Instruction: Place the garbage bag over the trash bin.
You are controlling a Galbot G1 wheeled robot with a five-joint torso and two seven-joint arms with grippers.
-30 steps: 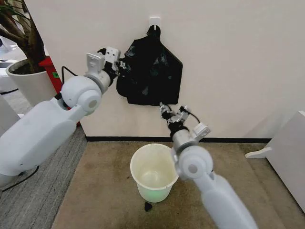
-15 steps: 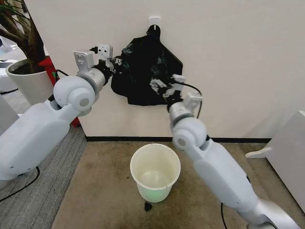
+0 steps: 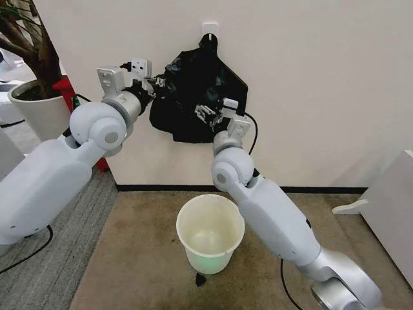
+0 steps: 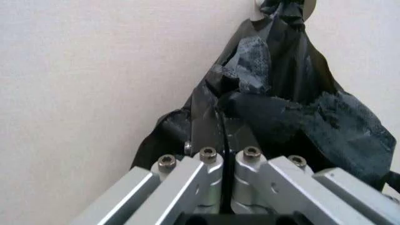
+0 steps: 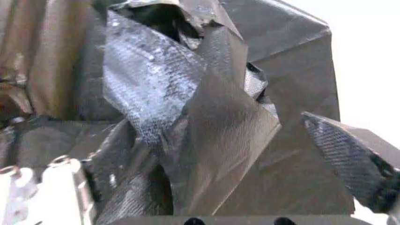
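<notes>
The glossy black garbage bag (image 3: pixel 200 90) hangs from a white wall hook (image 3: pixel 209 29), crumpled and spread wide. My left gripper (image 3: pixel 157 84) is at the bag's left edge, shut on a fold of the plastic; in the left wrist view the film (image 4: pixel 250 112) is pinched between the closed fingers (image 4: pixel 209 173). My right gripper (image 3: pixel 205 113) is raised against the bag's lower middle, open, with a ridge of the bag (image 5: pixel 187 122) standing between its spread fingers (image 5: pixel 62 187). The pale translucent trash bin (image 3: pixel 210 232) stands upright on the floor below, apart from both grippers.
A white plant pot (image 3: pixel 39 113) with a tree stands at the left beside a red object (image 3: pixel 71 97). White furniture (image 3: pixel 390 206) is at the right. A small black scrap (image 3: pixel 201 279) lies on the brown carpet in front of the bin.
My right arm has risen from just above the bin up to the bag's lower middle. The left gripper has shifted slightly left, drawing the bag's edge with it.
</notes>
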